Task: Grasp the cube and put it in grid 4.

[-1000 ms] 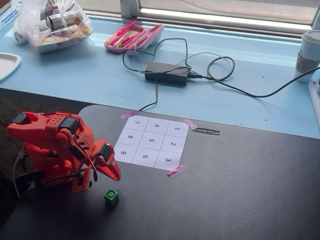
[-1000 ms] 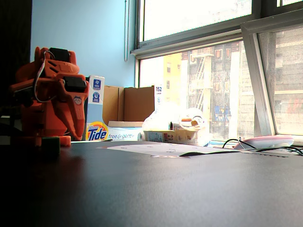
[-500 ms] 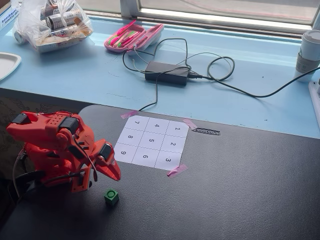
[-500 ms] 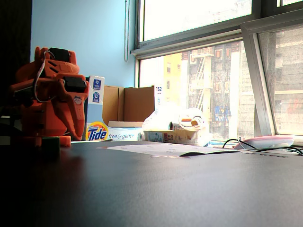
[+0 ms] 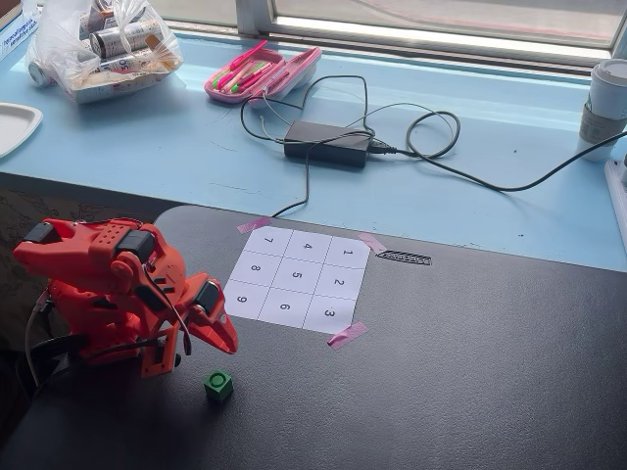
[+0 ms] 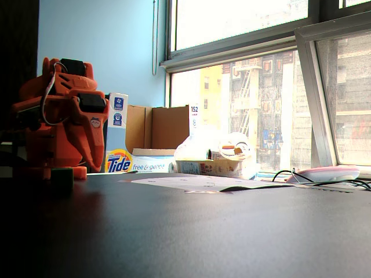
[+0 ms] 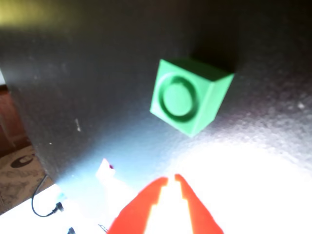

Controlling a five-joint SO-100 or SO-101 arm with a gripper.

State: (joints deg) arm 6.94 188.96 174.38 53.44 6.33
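Observation:
The small green cube (image 5: 218,385) with a round dimple on top sits on the black table, in front of the folded red arm. In the wrist view the cube (image 7: 187,100) lies a little beyond my fingertips, apart from them. My gripper (image 5: 226,343) points down at the table just behind the cube, shut, with nothing between its red fingers (image 7: 151,200). In the low fixed view the cube (image 6: 61,176) is a dark block at the arm's foot. Grid 4 (image 5: 309,247) is the middle cell of the far row of the white numbered sheet, with nothing on it.
Pink tape scraps (image 5: 348,334) hold the sheet's corners. Behind the black table, on the blue surface, lie a power adapter (image 5: 326,143) with looping cables, a pink pencil case (image 5: 262,71), a plastic bag of items (image 5: 103,39) and a cup (image 5: 605,103).

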